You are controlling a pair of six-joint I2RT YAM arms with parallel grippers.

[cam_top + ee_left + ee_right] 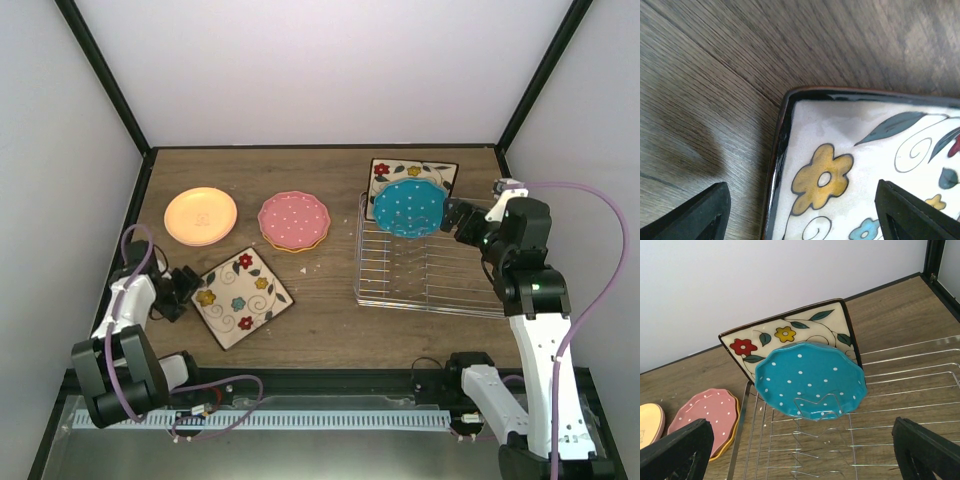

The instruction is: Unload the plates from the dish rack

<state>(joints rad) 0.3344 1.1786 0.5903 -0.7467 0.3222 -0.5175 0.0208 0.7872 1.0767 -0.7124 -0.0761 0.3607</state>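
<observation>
The silver wire dish rack [420,270] stands at the right. At its far end stand a white-dotted teal plate [408,207] and, behind it, a square cream flower plate [410,176]; both show in the right wrist view, teal [810,380] and square [790,332]. My right gripper [462,220] is open, just right of the teal plate, holding nothing. On the table lie a yellow plate [200,216], a dotted pink plate [293,218] stacked on an orange one, and a second square flower plate [242,296]. My left gripper [182,292] is open over that plate's left corner [790,97].
The rack's empty tines [840,440] fill the near rows. The black frame posts and white walls close in the table on three sides. A purple cable [590,280] loops beside the right arm.
</observation>
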